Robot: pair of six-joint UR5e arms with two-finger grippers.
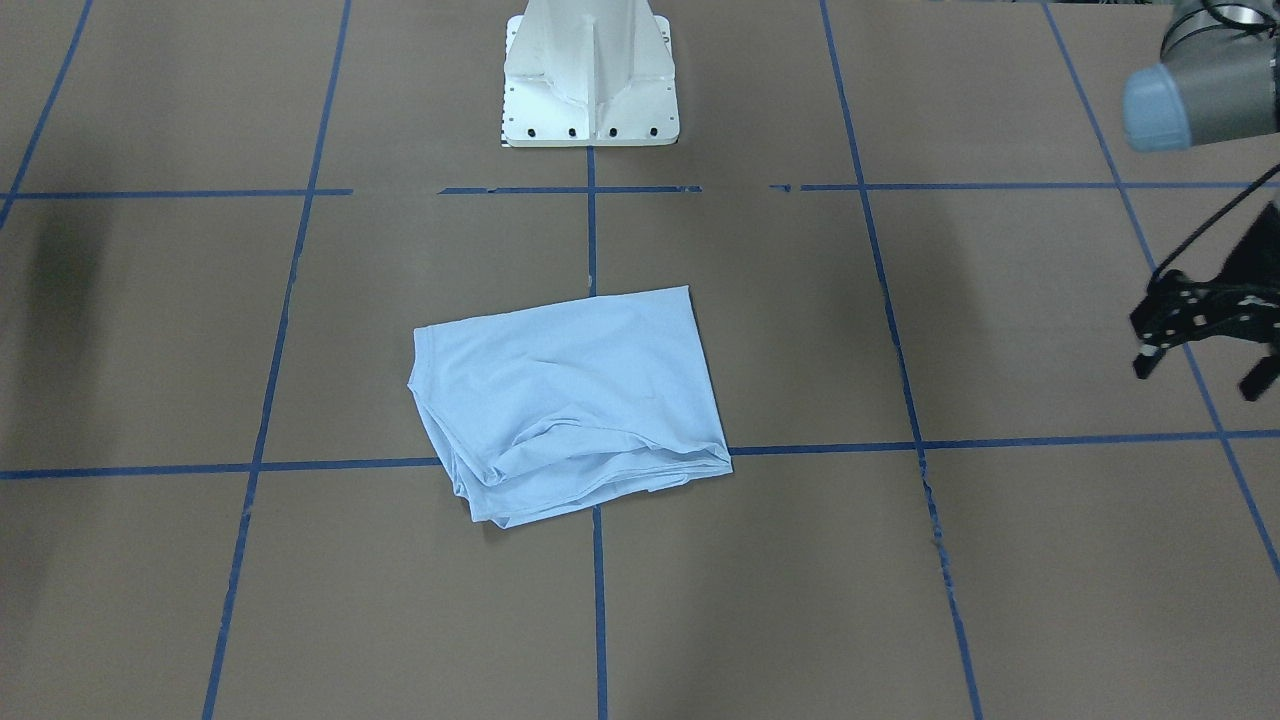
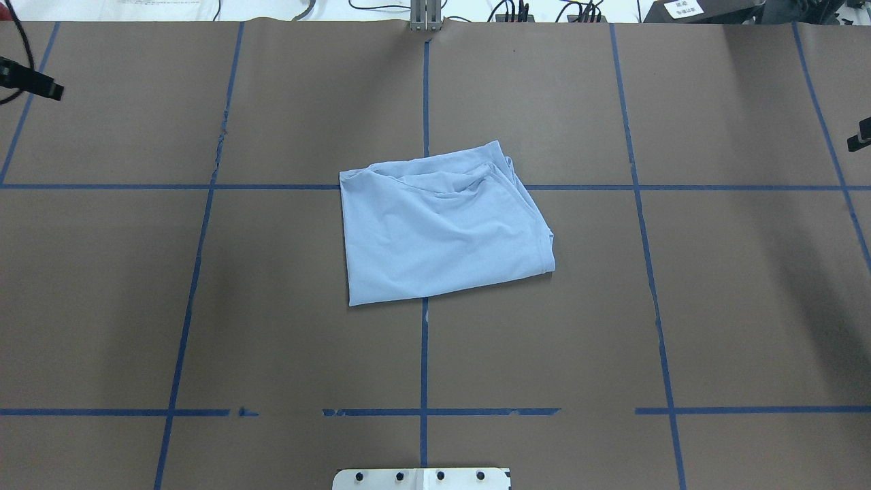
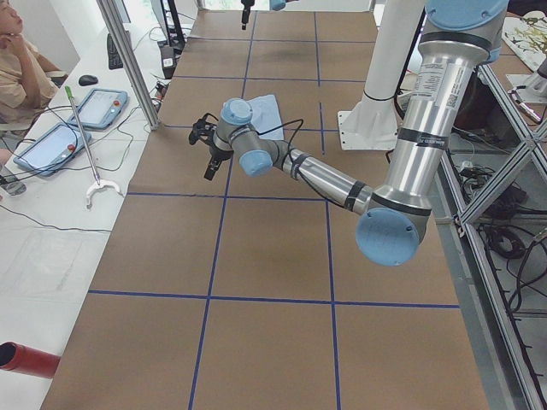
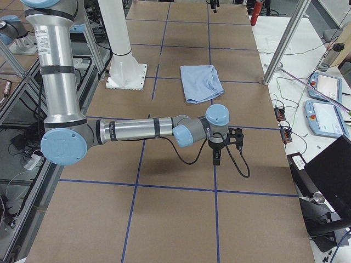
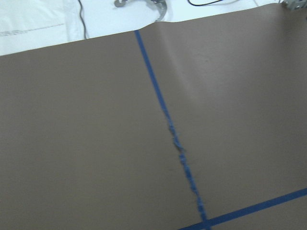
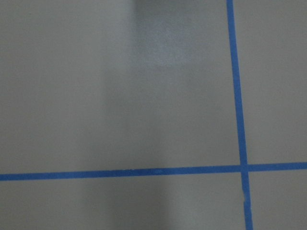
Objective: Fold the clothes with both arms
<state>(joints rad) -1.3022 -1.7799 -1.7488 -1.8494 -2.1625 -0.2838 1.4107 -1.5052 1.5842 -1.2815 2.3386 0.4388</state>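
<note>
The clothes are one light blue T-shirt [image 1: 570, 390] lying folded into a rough rectangle at the table's centre, also seen from above [image 2: 442, 224] and from both ends [image 3: 261, 109] [image 4: 201, 82]. Its print is hidden. My left gripper [image 1: 1200, 372] hangs open and empty above the brown table, far off to the shirt's side [image 3: 209, 158]. My right gripper [image 4: 218, 159] hovers low over the table at the opposite side, well away from the shirt. Only a sliver of it shows at the overhead view's edge [image 2: 861, 136], but it is open too.
Blue tape lines [image 2: 424, 102] divide the brown table into squares. The white pedestal base [image 1: 590, 80] stands behind the shirt. A side bench with tablets [image 3: 102, 107], a metal post [image 3: 128, 60] and a seated person [image 3: 21, 64] borders the table edge opposite the pedestal.
</note>
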